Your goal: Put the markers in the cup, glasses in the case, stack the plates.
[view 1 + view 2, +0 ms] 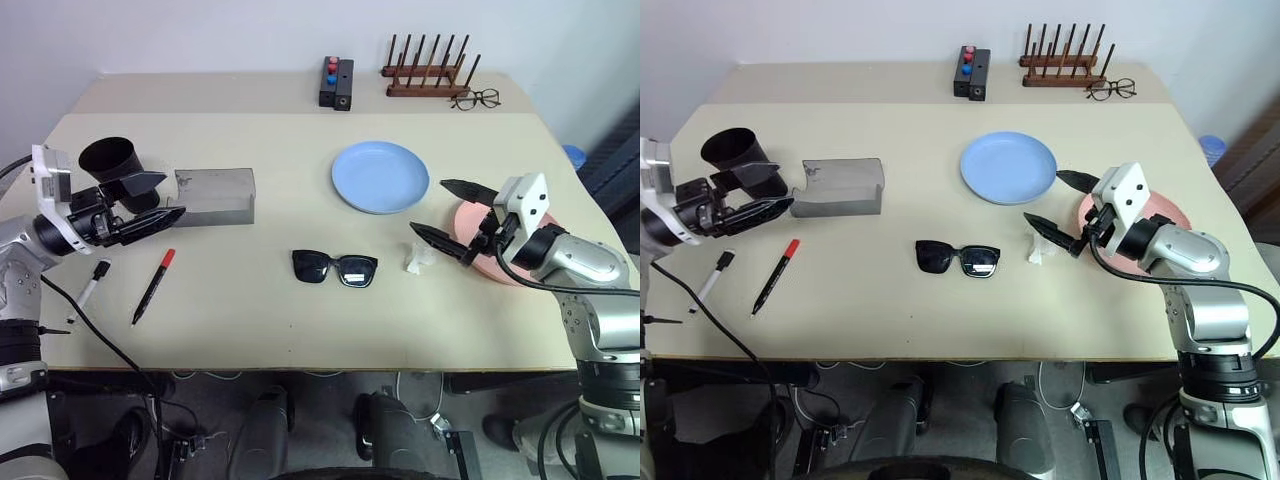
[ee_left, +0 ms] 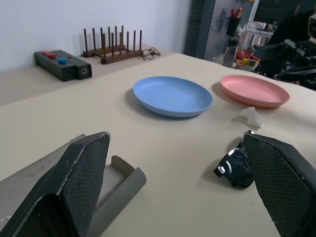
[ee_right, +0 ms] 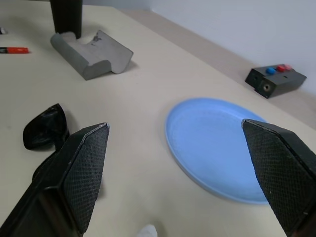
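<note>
Left eye view: beige table [image 1: 250, 290] against white wall [image 1: 200, 35]; both grippers' jaws wide, empty.

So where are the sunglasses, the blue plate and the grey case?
sunglasses [image 1: 335, 269], left eye view, bridge of the frame
blue plate [image 1: 380, 176], left eye view, centre of the dish
grey case [image 1: 843, 187], right eye view, its top face

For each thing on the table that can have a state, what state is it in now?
Left gripper: open, holds nothing.
Right gripper: open, holds nothing.
Sunglasses: unfolded, outside the case.
Case: open.
Cup: upright.
Markers: capped, lying flat.
Plates: unstacked.
</note>
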